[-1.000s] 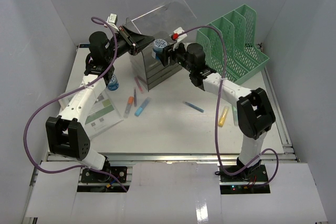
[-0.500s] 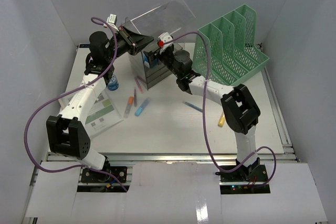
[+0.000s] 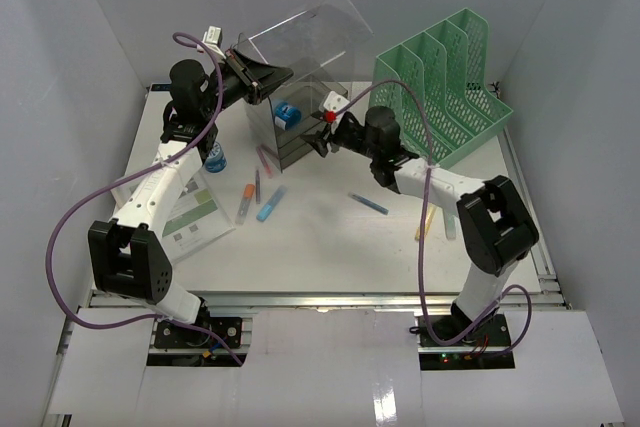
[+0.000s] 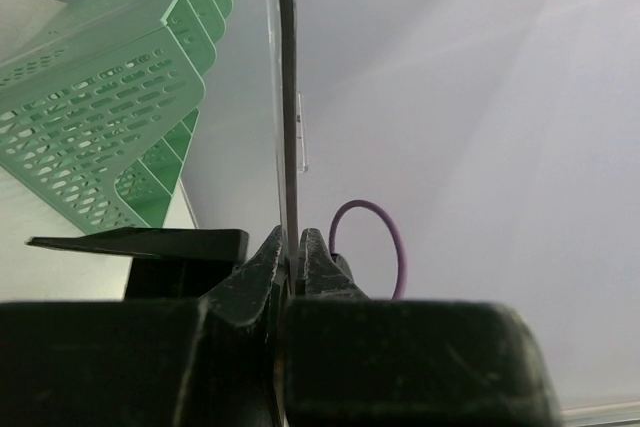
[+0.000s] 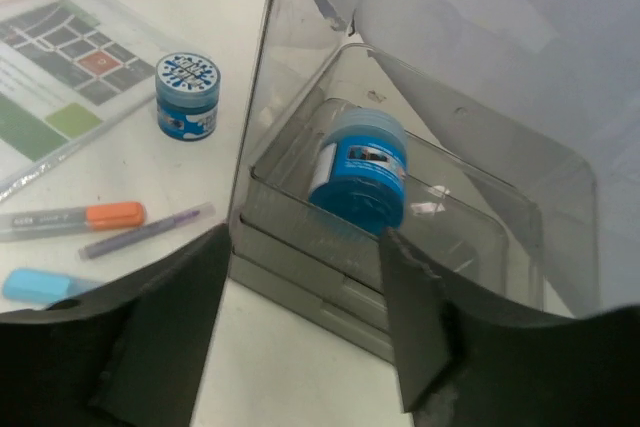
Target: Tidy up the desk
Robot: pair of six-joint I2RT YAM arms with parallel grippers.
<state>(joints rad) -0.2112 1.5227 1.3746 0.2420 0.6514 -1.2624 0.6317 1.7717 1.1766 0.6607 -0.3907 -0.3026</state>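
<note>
At the far middle of the surface (the wide white desktop that runs from the metal rail by the arm bases to the back wall) stands a smoky clear drawer box. Its clear lid is tilted up. The left hand is pinched tight on the lid's left edge, its fingers closed onto the thin plastic. A blue jar lies on its side in the box's top tray. The right hand hangs just near and right of the box, with its fingers spread wide and nothing between them.

At the far right, right of the box, sits a green mesh file rack. Left of the box a second blue jar stands upright beside a laminated sheet. On the near side of the box lie an orange-capped marker, a purple pen and a light blue highlighter, close together. A blue pen lies alone in the middle, and a yellow marker lies beside the right arm.
</note>
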